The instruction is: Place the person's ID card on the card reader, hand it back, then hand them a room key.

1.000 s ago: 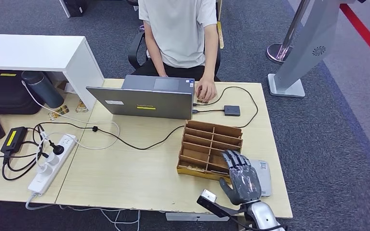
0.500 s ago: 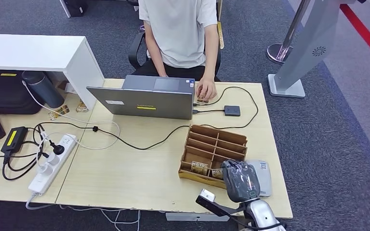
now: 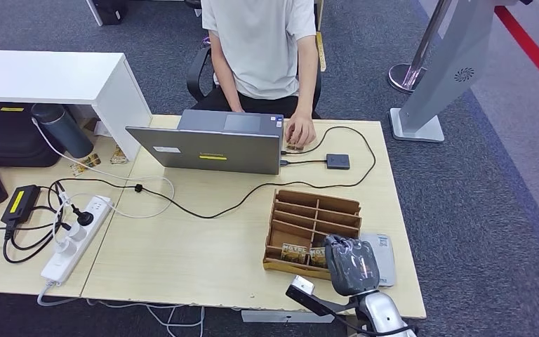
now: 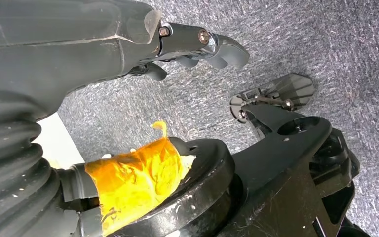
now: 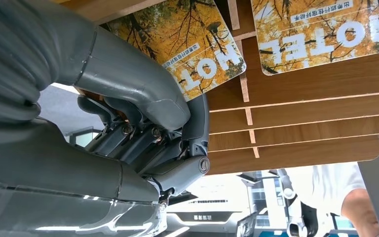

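Pale wood desk, grey carpet

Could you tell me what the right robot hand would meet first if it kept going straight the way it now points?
Probably the nearer hotel key card lying in the wooden organizer; the right robot hand sits at its near edge, fingers curled toward that card. Whether they already touch is unclear.

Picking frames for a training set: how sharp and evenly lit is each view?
Head view: even light, sharp, soft shadows on the table. Right wrist view: hotel key cards crisp, window area beyond the wooden organizer blown out. Left wrist view: left hand sharp against the carpet, no glare.
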Robot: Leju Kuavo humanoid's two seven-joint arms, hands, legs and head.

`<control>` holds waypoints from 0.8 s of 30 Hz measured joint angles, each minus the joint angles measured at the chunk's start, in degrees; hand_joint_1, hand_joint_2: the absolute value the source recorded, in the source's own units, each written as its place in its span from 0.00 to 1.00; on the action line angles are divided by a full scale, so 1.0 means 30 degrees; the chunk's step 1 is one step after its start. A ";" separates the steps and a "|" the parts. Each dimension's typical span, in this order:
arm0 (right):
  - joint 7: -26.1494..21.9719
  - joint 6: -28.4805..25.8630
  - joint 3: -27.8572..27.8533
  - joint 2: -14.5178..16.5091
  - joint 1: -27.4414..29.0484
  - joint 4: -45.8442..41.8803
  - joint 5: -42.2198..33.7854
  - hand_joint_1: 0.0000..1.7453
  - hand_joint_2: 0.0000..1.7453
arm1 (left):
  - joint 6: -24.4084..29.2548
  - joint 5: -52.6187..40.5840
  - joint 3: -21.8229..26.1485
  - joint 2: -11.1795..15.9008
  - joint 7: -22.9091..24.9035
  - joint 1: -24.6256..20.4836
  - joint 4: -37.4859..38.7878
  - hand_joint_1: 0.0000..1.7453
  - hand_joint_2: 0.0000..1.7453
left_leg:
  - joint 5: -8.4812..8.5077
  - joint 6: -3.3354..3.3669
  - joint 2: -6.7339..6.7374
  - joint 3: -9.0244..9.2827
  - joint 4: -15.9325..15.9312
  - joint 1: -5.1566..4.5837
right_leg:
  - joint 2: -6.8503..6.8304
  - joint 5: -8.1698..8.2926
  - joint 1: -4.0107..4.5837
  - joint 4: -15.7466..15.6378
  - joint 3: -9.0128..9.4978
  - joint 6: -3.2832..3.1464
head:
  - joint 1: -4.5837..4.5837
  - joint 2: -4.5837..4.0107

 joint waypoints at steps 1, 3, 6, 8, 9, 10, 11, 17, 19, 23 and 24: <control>0.0000 0.0007 0.0000 0.0000 0.0003 -0.0002 -0.0031 1.00 1.00 | 0.0051 0.0002 0.0000 0.0002 0.0011 -0.0008 0.0000 0.00 1.00 | 0.0000 0.0000 0.0000 0.0000 0.0000 0.0000 | 0.0000 0.0000 0.0000 0.0000 0.0000 0.0000 | 0.0000 0.0000; 0.0002 0.0022 0.0000 0.0000 0.0008 -0.0020 -0.0167 1.00 1.00 | 0.0109 0.0005 0.0000 0.0015 0.0040 -0.0023 0.0000 0.00 1.00 | 0.0000 0.0000 0.0001 0.0000 0.0000 0.0000 | 0.0001 0.0000 0.0000 0.0001 0.0001 0.0000 | 0.0000 0.0000; -0.0034 0.0031 -0.0007 0.0000 0.0005 -0.0115 -0.0539 1.00 1.00 | 0.0120 0.0009 0.0000 0.0053 0.0117 -0.0035 0.0000 0.00 1.00 | 0.0000 0.0000 0.0002 0.0000 0.0000 0.0000 | 0.0003 0.0000 0.0000 0.0001 0.0001 0.0000 | 0.0000 0.0000; -0.0093 0.0047 -0.0031 0.0000 -0.0005 -0.0230 -0.0842 1.00 1.00 | 0.0116 0.0009 0.0000 0.0075 0.0149 -0.0037 0.0000 0.00 1.00 | 0.0001 0.0000 0.0001 -0.0001 0.0000 0.0000 | 0.0002 0.0000 0.0000 0.0002 0.0001 0.0000 | 0.0000 0.0000; -0.0111 0.0060 -0.0049 0.0000 -0.0016 -0.0292 -0.0953 1.00 1.00 | 0.0115 0.0011 0.0000 0.0086 0.0151 -0.0036 0.0000 0.00 1.00 | 0.0001 -0.0001 0.0001 -0.0002 0.0000 0.0000 | 0.0001 0.0001 0.0000 0.0002 0.0001 -0.0001 | 0.0000 0.0000; -0.0124 0.0075 -0.0067 0.0000 -0.0027 -0.0354 -0.1042 1.00 1.00 | 0.0113 0.0011 0.0000 0.0097 0.0151 -0.0036 0.0000 0.00 1.00 | 0.0001 -0.0001 0.0001 -0.0002 0.0000 0.0000 | 0.0001 0.0001 0.0000 0.0003 0.0001 -0.0001 | 0.0000 0.0000; -0.0129 0.0087 -0.0084 0.0000 -0.0038 -0.0406 -0.1108 1.00 1.00 | 0.0113 0.0011 0.0000 0.0106 0.0151 -0.0037 0.0000 0.00 1.00 | 0.0002 -0.0002 0.0001 -0.0002 0.0000 0.0000 | 0.0001 0.0001 0.0000 0.0004 0.0001 -0.0001 | 0.0000 0.0000; -0.0135 0.0116 -0.0107 0.0000 -0.0057 -0.0581 -0.1235 1.00 1.00 | 0.0111 0.0013 0.0000 0.0126 0.0151 -0.0038 0.0000 0.00 1.00 | 0.0002 -0.0004 0.0001 -0.0004 0.0000 0.0000 | 0.0002 0.0001 0.0000 0.0008 -0.0003 -0.0001 | 0.0000 0.0000; -0.0142 0.0102 -0.0153 0.0000 -0.0100 -0.0636 -0.1355 1.00 1.00 | 0.0100 0.0009 0.0000 0.0126 0.0151 -0.0038 0.0000 0.00 1.00 | 0.0002 -0.0004 0.0001 -0.0007 0.0000 0.0000 | 0.0002 0.0000 0.0000 0.0010 -0.0004 -0.0001 | 0.0000 0.0000; -0.0137 0.0180 -0.0526 0.0000 -0.0565 -0.0926 -0.1724 1.00 1.00 | 0.0055 -0.0035 -0.0003 0.0126 0.0151 -0.0039 0.0000 0.00 1.00 | 0.0006 -0.0008 0.0003 -0.0007 0.0000 0.0000 | 0.0004 0.0001 -0.0001 0.0015 -0.0005 -0.0002 | 0.0000 0.0000; -0.0133 0.0224 -0.0650 0.0000 -0.0748 -0.1025 -0.1790 1.00 1.00 | 0.0044 -0.0051 -0.0005 0.0126 0.0151 -0.0040 0.0000 0.00 1.00 | 0.0008 -0.0010 0.0003 -0.0006 0.0000 -0.0001 | 0.0004 0.0002 -0.0001 0.0016 -0.0005 -0.0002 | 0.0000 0.0000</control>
